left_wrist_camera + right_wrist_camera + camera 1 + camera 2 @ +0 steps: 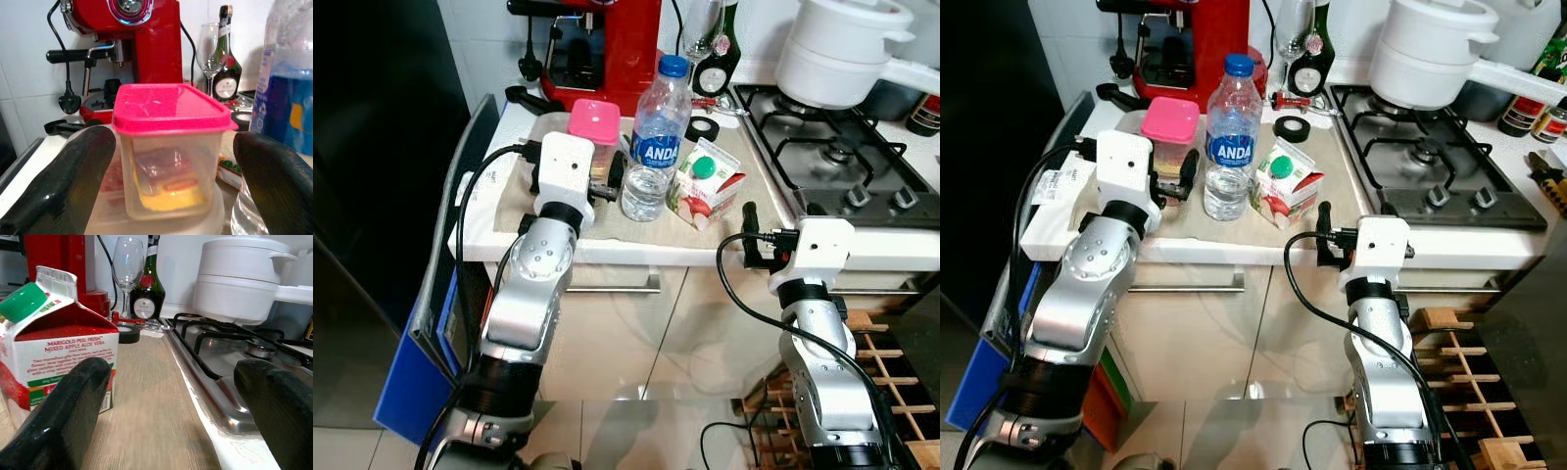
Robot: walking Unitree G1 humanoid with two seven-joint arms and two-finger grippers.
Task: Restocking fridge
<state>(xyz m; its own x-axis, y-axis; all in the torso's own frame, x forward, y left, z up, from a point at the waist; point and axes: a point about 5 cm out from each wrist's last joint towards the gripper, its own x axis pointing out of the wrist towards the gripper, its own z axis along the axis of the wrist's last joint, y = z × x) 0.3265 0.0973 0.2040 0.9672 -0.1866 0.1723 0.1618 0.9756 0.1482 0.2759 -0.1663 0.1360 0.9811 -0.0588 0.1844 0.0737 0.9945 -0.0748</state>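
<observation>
Two grippers wait open at the counter (607, 245) edge. Left gripper (161, 196) frames the pink-lidded tub (168, 147), mid-frame left; the crowding water bottle (656, 137) could topple. Right gripper (171, 416) sits off-centre of the juice carton (54, 347), risking a shove.

box (594, 132) left of bottle (656, 137), carton (705, 183) right (touching)

White tiled wall (480, 39) at 12 o'clock. Cream cabinet fronts (626, 323) under the pale worktop (636, 250). Gas hob (832, 157) at 2 o'clock. Pale floor tiles (352, 446) at 7 o'clock.
</observation>
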